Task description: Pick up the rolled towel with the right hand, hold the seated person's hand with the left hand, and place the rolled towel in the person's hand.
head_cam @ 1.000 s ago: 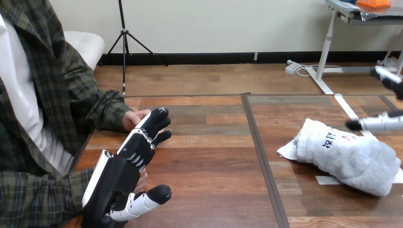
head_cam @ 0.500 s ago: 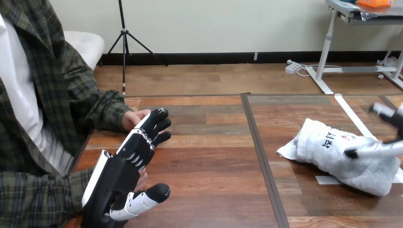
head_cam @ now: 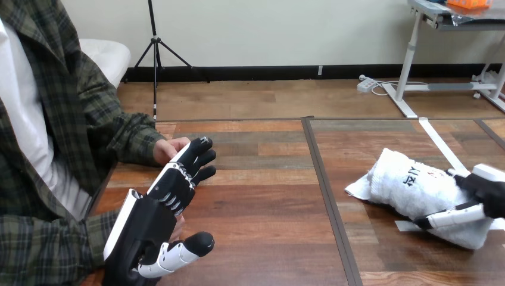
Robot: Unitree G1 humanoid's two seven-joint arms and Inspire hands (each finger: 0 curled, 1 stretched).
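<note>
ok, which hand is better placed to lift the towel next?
Right. The right hand rests on the rolled towel; the left hand lies open against the person's hand, across the table from the towel.

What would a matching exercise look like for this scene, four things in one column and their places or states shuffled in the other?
Things:
1 white rolled towel
2 black-and-white left hand
3 black-and-white right hand
4 person's hand

Places or states:
A fingers straight, beside the person's hand
B lying on the wooden table's right half
C open on the towel's right end
D at the table's left edge

Pairs: 1-B, 2-A, 3-C, 4-D
</note>
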